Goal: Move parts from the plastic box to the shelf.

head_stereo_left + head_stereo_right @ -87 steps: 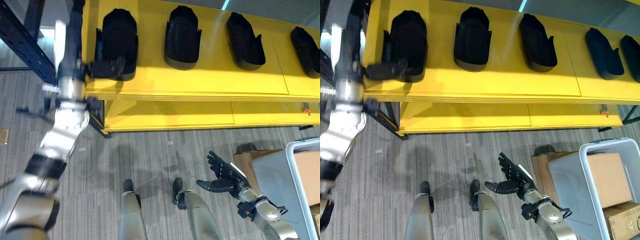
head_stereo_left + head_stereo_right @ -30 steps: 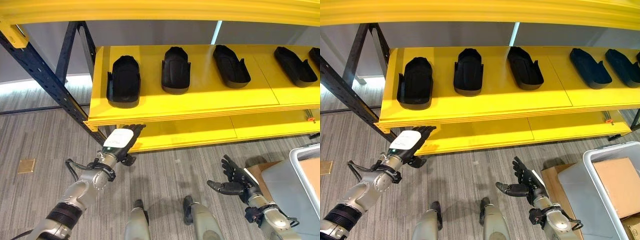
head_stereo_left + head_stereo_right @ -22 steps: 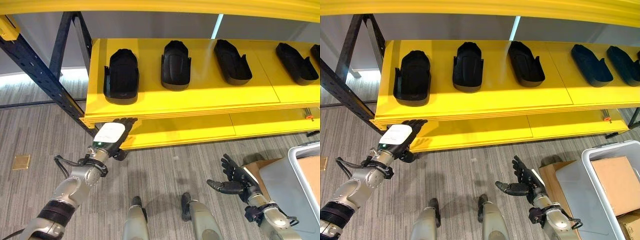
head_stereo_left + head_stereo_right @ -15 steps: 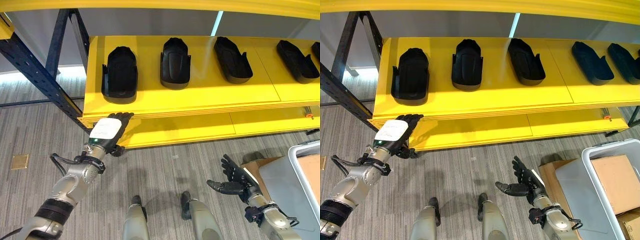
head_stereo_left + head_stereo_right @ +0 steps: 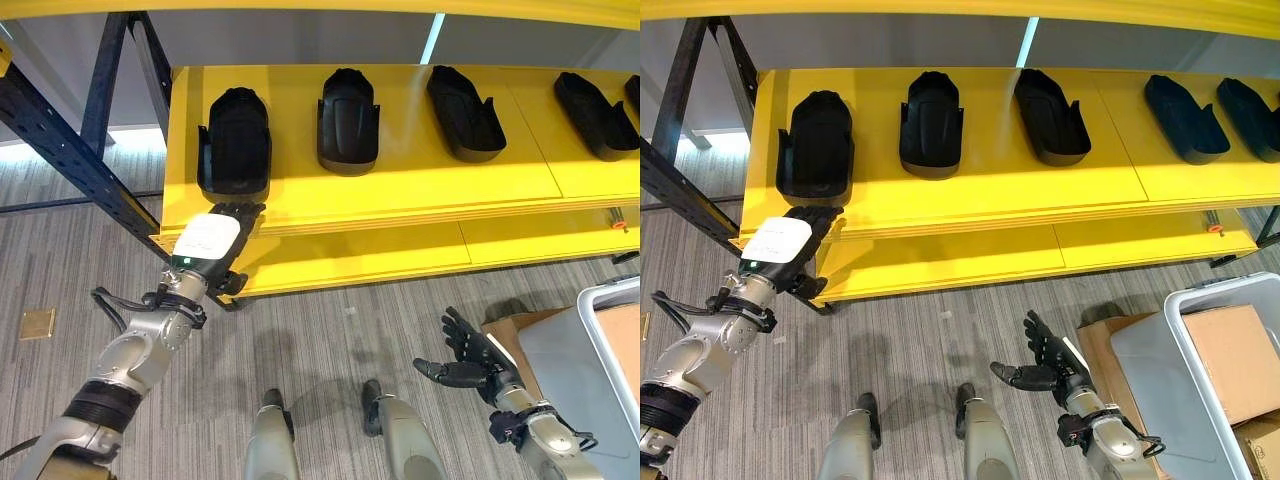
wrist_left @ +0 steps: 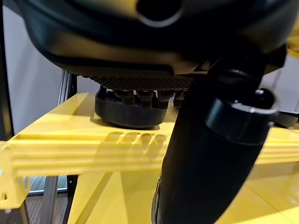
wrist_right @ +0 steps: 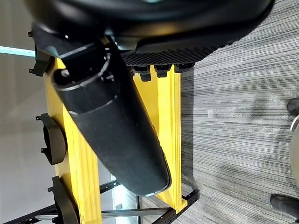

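The left hand holds its fingers straight and close together, empty, their tips at the front edge of the yellow shelf, just below the leftmost black part. In the left wrist view the same fingertips line up in front of that part, which sits flat on the shelf board. Judging from this, the hand has nothing to carry and the part lies as intended, nose toward the back of the shelf like its neighbours.

Along the shelf to the right of it lie more black parts in a row: a second, a third, a fourth and a fifth, spaced well apart, likely so that each can be set down and picked without knocking the next.

The right hand hangs low in front of the shelf, over the grey carpet, fingers spread and relaxed with the thumb out to the side, gripping nothing. It seems idle, kept near the plastic box that stands on the floor below and to the right of the shelf. A cardboard carton shows inside the box; no black parts can be made out there.
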